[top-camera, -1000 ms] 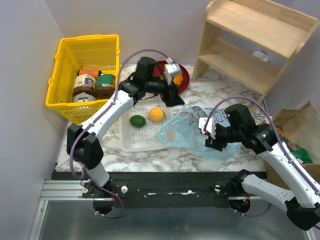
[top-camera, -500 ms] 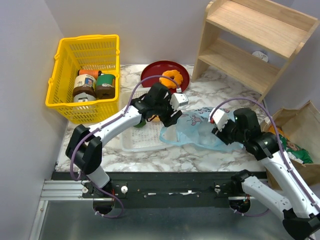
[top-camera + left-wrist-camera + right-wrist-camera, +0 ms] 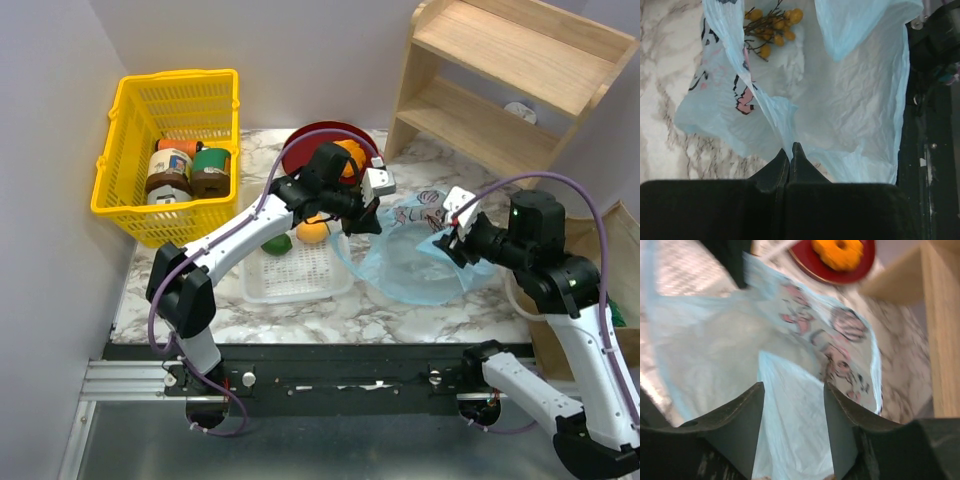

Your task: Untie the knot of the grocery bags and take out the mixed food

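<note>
Left gripper (image 3: 790, 148) now seemingly on bag (image 3: 855, 115)

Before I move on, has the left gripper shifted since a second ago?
Yes. The left gripper has come off the red plate, toward the arms' bases, and is now shut on the light-blue bag's rim.

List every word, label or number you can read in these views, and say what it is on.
No text reads clearly in any view.
Jars in the yellow basket: the labels are too small to read.
Light-blue bag: the dark and pink print looks like drawings, with no legible words.
</note>
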Controlling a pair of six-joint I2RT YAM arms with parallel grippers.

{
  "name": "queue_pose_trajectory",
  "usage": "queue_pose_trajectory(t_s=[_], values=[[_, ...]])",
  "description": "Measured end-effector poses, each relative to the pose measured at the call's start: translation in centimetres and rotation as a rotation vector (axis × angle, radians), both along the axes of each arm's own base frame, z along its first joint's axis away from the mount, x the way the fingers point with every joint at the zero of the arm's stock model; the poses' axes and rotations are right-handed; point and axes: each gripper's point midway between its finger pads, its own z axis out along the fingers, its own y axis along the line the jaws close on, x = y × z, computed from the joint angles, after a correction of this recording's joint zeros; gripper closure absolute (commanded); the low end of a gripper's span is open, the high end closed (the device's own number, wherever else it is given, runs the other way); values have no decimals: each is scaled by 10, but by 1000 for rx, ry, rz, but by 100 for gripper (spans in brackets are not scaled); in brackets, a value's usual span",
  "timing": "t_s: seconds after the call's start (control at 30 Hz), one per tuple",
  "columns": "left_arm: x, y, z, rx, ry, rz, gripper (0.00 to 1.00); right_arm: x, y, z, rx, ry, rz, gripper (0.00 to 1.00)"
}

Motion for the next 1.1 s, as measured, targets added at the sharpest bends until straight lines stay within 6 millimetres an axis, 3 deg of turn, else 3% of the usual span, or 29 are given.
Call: queue_pose_trajectory(t_s=[0.07,0.13,0.3,0.47,0.67,0.8,0.93,1.1], values=[[-4,-4,4,-21,30,-25,100,-15,17,2,24,14,108,50],[-9,-8,3,-34,71,-42,100,-28,33,-10,18,58,209,54],[-14,-15,-1,-51,191,-36,100,-31,54,-71,-75,213,325,68],[-11,-19,4,-100,289,3,100,-1,40,-129,-188,319,166,72],[-9,-13,-1,-136,429,20,100,13,14,-154,-238,282,-9,72],[-6,-16,-2,-169,499,-13,100,31,-3,-165,-281,260,-115,62],[-5,-22,-12,-183,589,-53,100,62,-24,-170,-304,243,-229,41],[0,-25,-23,-193,686,-64,100,95,-39,-172,-336,215,-287,26]])
